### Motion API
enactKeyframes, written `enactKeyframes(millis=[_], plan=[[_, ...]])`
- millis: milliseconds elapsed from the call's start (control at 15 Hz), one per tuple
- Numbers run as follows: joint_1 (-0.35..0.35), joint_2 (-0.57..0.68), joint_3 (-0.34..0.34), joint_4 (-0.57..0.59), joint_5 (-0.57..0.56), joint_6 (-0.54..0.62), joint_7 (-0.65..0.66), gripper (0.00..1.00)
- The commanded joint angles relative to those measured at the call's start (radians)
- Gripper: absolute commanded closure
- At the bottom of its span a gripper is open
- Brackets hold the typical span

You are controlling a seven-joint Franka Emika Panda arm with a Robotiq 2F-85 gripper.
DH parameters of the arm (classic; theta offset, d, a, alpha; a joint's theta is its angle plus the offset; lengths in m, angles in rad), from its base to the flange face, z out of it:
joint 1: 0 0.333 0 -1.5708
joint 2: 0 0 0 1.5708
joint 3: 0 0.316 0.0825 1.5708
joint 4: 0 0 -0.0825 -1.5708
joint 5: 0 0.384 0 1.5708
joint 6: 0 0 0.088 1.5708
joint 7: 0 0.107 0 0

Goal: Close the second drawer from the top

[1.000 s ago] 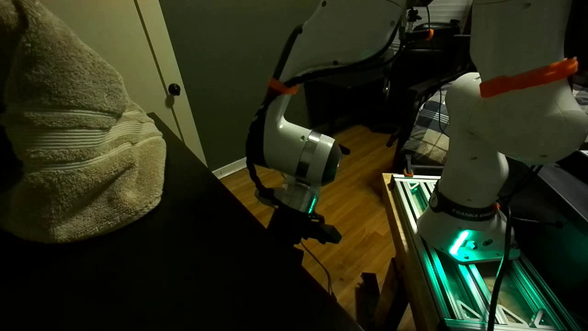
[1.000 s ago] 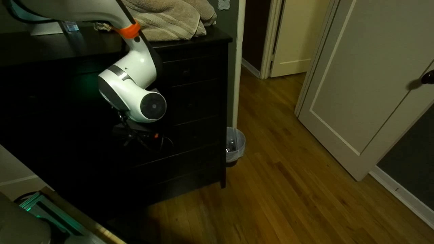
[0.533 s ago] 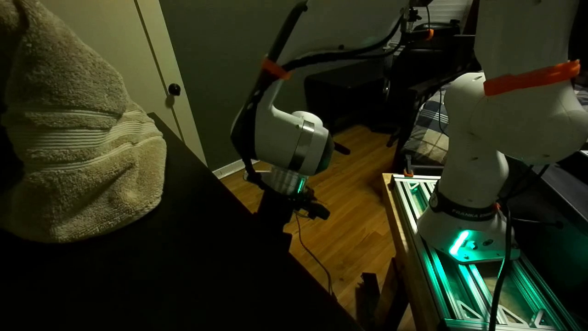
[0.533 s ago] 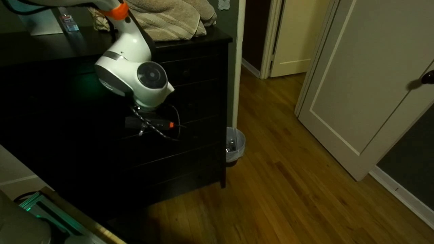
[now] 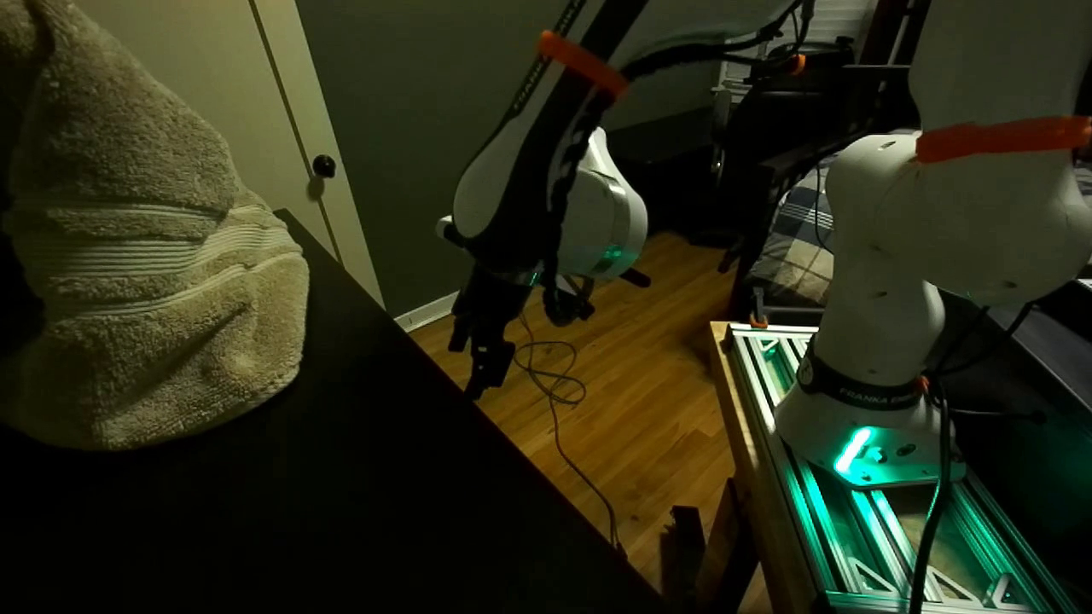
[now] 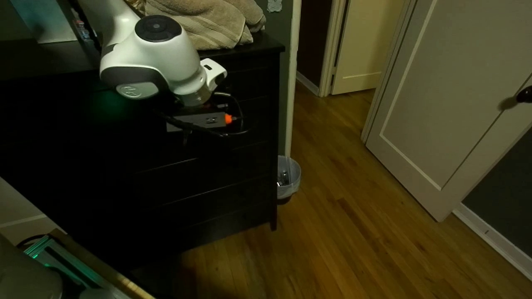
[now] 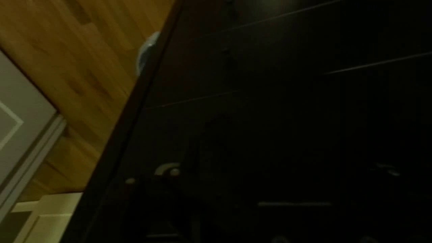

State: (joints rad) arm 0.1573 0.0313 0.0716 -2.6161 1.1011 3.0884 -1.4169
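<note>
The black chest of drawers (image 6: 274,133) shows thin seams between its drawer fronts. The second drawer from the top (image 6: 257,119) is partly behind my wrist; I see no drawer clearly standing out, but the front is very dark. My gripper (image 5: 468,369) hangs beside the edge of the chest top (image 5: 401,477), pointing down, its two fingers apart and nothing seen between them. In an exterior view the fingers are hidden below the wrist camera (image 6: 195,121). The wrist view faces the chest front (image 7: 287,67), upside down; the fingers are mostly lost in darkness.
A beige towel (image 5: 162,290) lies on the chest top, also in an exterior view (image 6: 208,25). A waste bin (image 6: 289,176) stands beside the chest. A thin cable (image 5: 554,401) lies looped on the floor, seen past the gripper. The robot's mount (image 5: 793,477) stands opposite the chest.
My gripper has risen, and the wrist has turned, so the fingers now show past the chest edge. The wrist camera has moved up and right along the chest front. The chest looks unchanged.
</note>
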Motion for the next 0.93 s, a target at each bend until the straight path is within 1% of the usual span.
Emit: enactKeyframes(millis=[0,67,133,200,267,333,400,467,533,667,867], plan=[[-0.05,-0.008,-0.025,-0.1,-0.275,0.158,0.231,0.0],[-0.07,0.004,-0.04,-0.123,-0.351,0.201,0.287,0.0],[-0.039,0.021,-0.101,-0.14,-0.364,0.238,0.29,0.0],[-0.103,0.036,-0.082,-0.172,-0.48,0.272,0.385,0.0],[-0.022,0.061,-0.166,-0.156,-0.307,0.279,0.225,0.0],[-0.003,0.093,-0.196,-0.14,-0.241,0.282,0.177,0.0],[0.026,0.091,-0.23,-0.149,-0.199,0.275,0.143,0.0],[0.041,0.063,-0.252,-0.149,-0.197,0.204,0.097,0.0],[-0.018,0.068,-0.204,-0.148,-0.243,0.242,0.156,0.0],[0.009,0.072,-0.232,-0.145,-0.223,0.227,0.123,0.0],[0.024,0.072,-0.235,-0.144,-0.22,0.227,0.122,0.0]])
